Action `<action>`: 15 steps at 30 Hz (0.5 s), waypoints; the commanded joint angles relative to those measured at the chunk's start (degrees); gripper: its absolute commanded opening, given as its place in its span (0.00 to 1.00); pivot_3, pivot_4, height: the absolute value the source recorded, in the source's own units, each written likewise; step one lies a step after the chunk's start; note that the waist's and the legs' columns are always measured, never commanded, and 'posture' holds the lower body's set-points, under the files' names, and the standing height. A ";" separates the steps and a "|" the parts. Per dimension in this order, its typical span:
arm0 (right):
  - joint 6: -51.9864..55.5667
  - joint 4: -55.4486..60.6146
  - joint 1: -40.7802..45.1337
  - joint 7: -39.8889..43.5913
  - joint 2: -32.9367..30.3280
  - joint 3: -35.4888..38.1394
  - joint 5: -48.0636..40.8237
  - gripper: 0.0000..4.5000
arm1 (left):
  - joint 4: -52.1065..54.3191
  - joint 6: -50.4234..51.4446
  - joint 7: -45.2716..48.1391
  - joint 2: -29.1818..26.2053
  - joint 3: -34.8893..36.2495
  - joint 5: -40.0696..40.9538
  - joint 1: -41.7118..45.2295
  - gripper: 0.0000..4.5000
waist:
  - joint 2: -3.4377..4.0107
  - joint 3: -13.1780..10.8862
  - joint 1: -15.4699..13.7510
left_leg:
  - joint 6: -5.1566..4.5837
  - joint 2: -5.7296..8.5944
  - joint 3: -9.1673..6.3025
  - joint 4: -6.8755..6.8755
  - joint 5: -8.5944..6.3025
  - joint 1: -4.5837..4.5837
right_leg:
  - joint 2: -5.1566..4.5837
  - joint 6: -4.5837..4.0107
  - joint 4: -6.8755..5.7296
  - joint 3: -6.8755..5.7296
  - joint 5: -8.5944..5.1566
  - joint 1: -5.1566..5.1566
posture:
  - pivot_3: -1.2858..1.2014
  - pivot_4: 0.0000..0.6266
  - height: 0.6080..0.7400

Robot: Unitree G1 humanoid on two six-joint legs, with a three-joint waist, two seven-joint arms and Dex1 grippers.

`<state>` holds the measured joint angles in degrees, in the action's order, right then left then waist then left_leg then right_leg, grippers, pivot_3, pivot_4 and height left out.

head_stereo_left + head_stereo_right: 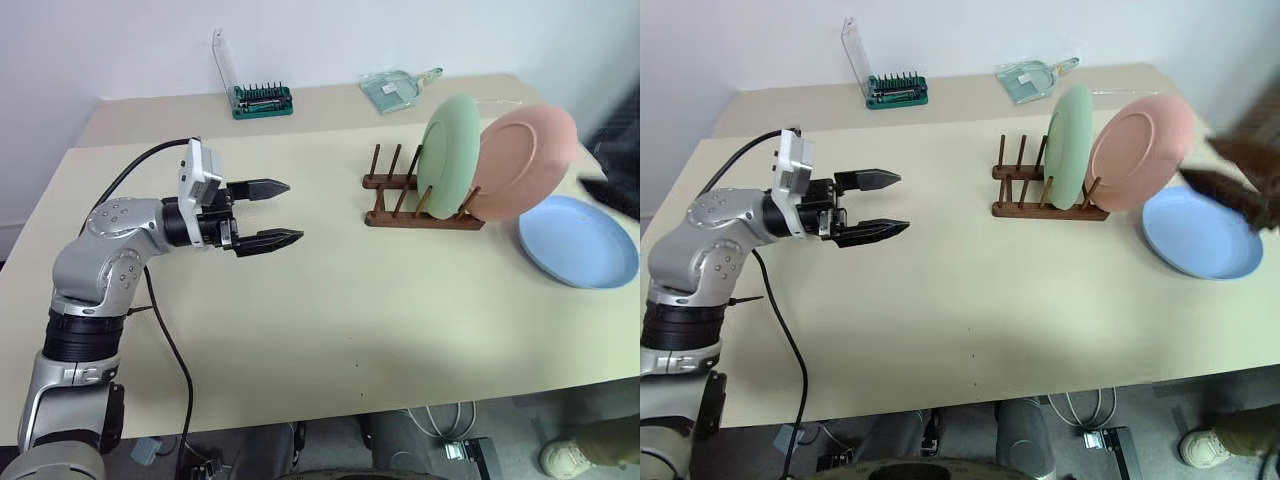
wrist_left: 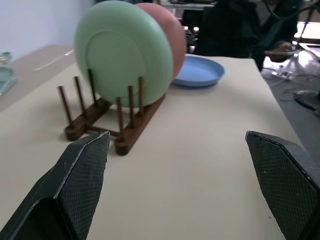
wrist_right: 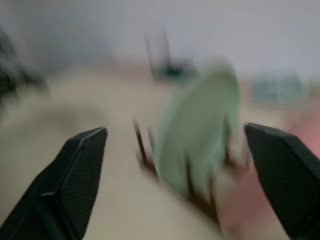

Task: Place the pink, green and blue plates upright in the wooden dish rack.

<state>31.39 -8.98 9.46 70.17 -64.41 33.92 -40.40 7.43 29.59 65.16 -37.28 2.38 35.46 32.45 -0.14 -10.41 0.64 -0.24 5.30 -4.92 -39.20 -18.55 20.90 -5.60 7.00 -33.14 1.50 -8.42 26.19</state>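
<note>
Where the beige table (image 1: 330, 320) carries the wooden dish rack (image 1: 400, 205), the green plate (image 1: 447, 155) stands upright between its pegs; the pink plate (image 1: 525, 160) leans tilted at the rack's right end; the blue plate (image 1: 578, 242) lies flat just beside it. Left gripper (image 1: 280, 212) hovers well left of the rack, fingers spread, grasping nothing; right gripper (image 3: 175, 150), fingers likewise spread and empty, faces the green plate.

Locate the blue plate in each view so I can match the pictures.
Left eye view: blue plate lies flat on the table at far right, beside the rack.
Right eye view: same place, its right edge behind a blurred dark shape.
Left wrist view: upper middle, behind the pink plate.
Right wrist view: too blurred to tell.
Shared landmark: the green plate standing in the rack.
</note>
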 commanded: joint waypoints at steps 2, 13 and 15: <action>-10.51 -1.49 -2.88 0.66 -1.44 -3.75 10.17 0.99 | 0.20 -2.27 0.57 0.83 -0.92 -0.96 1.89 1.00 | 0.06 0.01 0.35 | 0.00 0.00 0.12 -0.01 0.00 -0.07 | -0.01 0.01 -0.04 0.12 0.01 0.00 | 0.52 0.24 1.00; -23.64 -17.21 4.83 -10.71 3.01 -20.71 29.41 0.99 | 1.23 -1.19 -0.42 2.85 -2.47 -1.01 2.95 1.00 | 0.02 0.00 0.01 | 0.18 -0.01 0.15 0.04 0.09 -0.58 | 0.00 0.03 0.06 0.35 0.00 -0.48 | 0.52 0.24 1.00; -24.70 -21.00 6.73 -12.42 3.48 -23.04 32.10 0.99 | 1.82 -1.12 -1.02 2.48 -2.03 -1.03 2.44 1.00 | 0.03 0.01 0.15 | 0.18 0.00 0.17 0.04 0.09 -0.61 | -0.01 0.02 0.07 0.37 0.00 -0.48 | 0.52 0.24 1.00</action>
<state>8.17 -28.07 14.50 59.41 -60.32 10.77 -10.15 7.23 28.39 64.64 -34.07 -0.91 34.25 35.00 -0.12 -10.40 0.78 -0.05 5.29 -4.76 -39.16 -18.46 20.27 -5.61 7.02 -33.08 1.88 -8.42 25.72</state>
